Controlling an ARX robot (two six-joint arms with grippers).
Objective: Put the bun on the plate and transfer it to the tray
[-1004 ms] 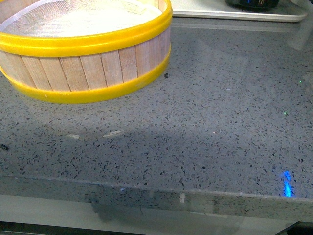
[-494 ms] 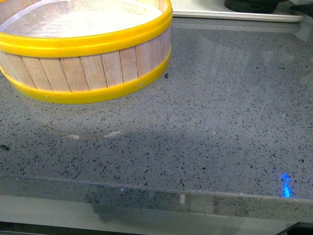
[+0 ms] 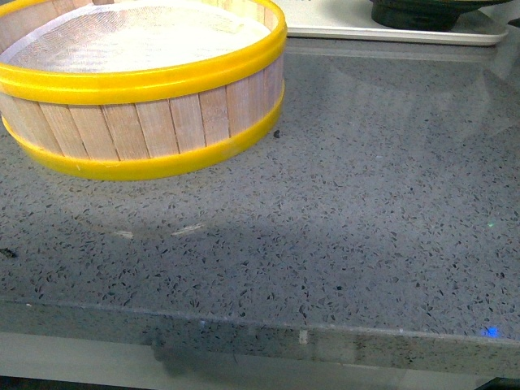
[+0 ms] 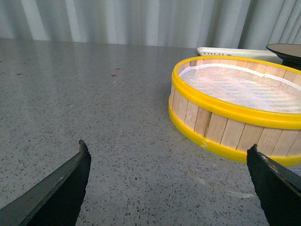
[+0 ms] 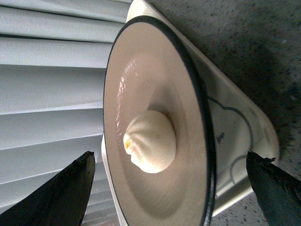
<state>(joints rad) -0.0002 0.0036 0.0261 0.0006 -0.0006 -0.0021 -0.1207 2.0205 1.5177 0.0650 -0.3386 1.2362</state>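
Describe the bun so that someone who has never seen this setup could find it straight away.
Start at the white tray with the drawn outline, lying on the speckled grey counter. On it stands the round plate, black-rimmed and beige inside. The bun sits near the middle of that plate: a small, smooth, white dome with pleats gathered to a yellowish spot, the only thing on the plate and far smaller than it.

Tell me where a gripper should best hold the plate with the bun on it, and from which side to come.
Grip the plate at its thin black rim, one of the fingers above and one below, coming level from the counter side, not from above. The bun sits at the middle of the shallow dish, so a rim hold probably stays clear of it. The plate rests on the tray, whose raised edge lies lower than the rim.
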